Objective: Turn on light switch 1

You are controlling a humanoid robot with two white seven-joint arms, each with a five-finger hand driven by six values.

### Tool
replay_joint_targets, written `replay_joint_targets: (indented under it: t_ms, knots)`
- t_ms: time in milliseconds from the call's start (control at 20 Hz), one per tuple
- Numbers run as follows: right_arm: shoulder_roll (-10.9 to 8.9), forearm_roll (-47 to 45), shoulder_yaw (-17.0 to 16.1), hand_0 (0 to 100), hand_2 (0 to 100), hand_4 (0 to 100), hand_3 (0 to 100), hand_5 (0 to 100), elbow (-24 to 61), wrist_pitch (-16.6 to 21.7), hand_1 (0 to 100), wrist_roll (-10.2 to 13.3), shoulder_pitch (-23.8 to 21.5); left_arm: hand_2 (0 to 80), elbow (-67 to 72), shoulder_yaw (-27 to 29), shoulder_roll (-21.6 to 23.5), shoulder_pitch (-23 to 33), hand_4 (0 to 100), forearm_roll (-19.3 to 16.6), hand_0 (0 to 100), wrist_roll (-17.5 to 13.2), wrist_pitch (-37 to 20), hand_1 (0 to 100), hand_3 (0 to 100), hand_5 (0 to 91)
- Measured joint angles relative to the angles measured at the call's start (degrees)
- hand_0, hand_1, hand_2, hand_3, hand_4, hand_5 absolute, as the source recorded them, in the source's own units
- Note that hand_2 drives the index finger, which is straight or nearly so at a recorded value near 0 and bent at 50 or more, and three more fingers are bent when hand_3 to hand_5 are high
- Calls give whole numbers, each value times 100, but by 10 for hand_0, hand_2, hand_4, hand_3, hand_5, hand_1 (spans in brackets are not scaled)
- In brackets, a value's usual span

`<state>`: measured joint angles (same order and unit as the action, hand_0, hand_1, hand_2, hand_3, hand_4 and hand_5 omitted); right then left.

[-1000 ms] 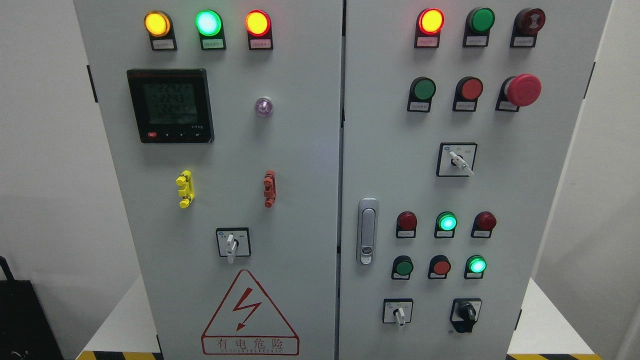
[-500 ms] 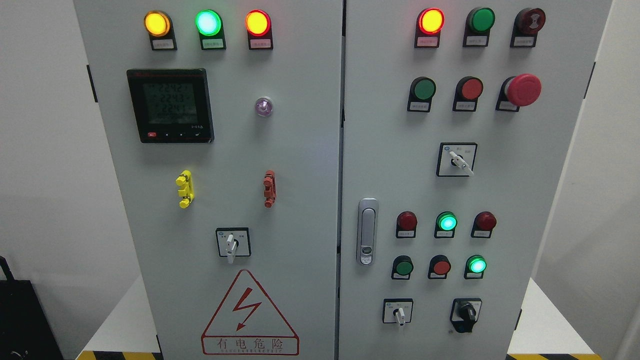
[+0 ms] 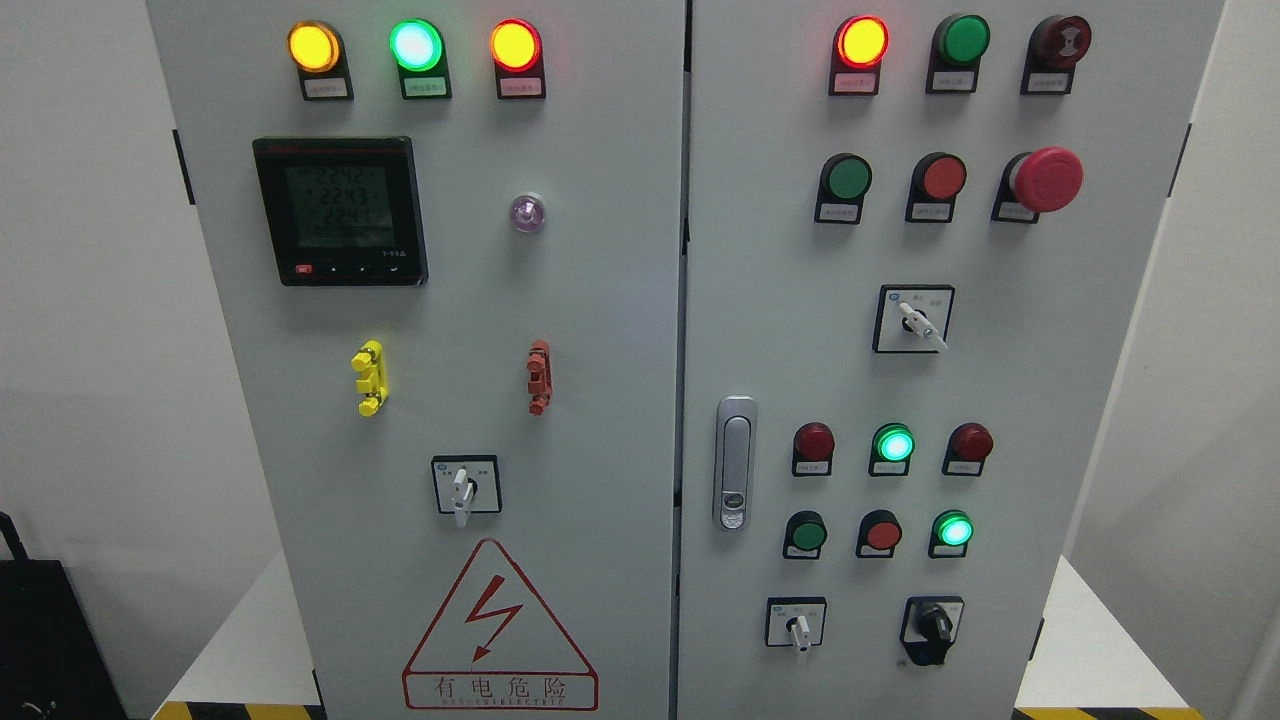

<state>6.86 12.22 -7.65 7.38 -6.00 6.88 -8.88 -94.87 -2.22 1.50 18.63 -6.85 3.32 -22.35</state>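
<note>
Head view shows neither robot hand, so their state cannot be told. Which control is light switch 1 cannot be told; the small labels are too blurred to read. The meter (image 3: 340, 211) reads about 224. The warning triangle (image 3: 499, 626) reads 有电危险.

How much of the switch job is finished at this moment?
Nothing looks done, and nothing is in hand: no robot hand is in view. The white selector switch under the yellow clip stands untouched. The labels are too small to tell which control is switch 1. Reaching and turning remain.
</note>
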Motion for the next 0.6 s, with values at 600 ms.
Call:
replay_joint_targets:
  t_ms: [600]
  knots:
    - [0, 0, 0, 49, 0, 0, 0, 0, 0, 0, 0, 3, 0, 406, -1026, -680, -130, -600, 701, -156, 475, 783, 1421, 335, 607, 441]
